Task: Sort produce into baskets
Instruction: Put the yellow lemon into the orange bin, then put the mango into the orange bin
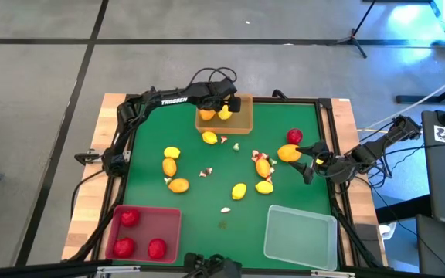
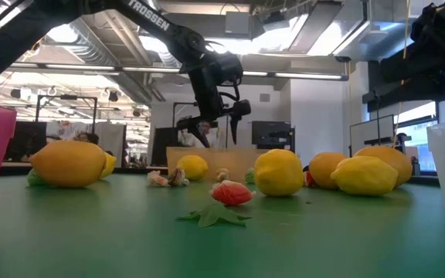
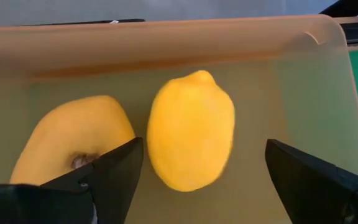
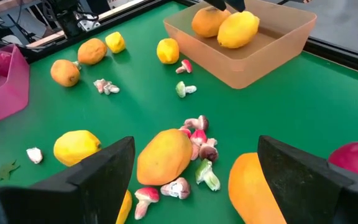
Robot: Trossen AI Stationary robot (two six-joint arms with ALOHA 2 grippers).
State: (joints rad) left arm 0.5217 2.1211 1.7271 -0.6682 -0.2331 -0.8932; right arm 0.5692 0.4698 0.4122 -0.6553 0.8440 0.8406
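Note:
My left gripper (image 1: 224, 103) hangs open over the orange-tan basket (image 1: 242, 122) at the table's far edge. In the left wrist view its two fingers stand on either side of a yellow lemon (image 3: 191, 137), which lies on the basket floor beside an orange fruit (image 3: 73, 143). My right gripper (image 1: 309, 164) waits open at the right side, above an orange fruit (image 4: 253, 186) and next to a red fruit (image 1: 294, 137). More yellow and orange fruits (image 1: 170, 164) and small whitish-and-red bits (image 4: 197, 137) lie scattered on the green mat.
A red basket (image 1: 168, 220) at the near left holds three red fruits. A clear whitish basket (image 1: 300, 235) stands at the near right. The mat's raised black frame (image 1: 327, 139) borders the table. Free mat lies between the two near baskets.

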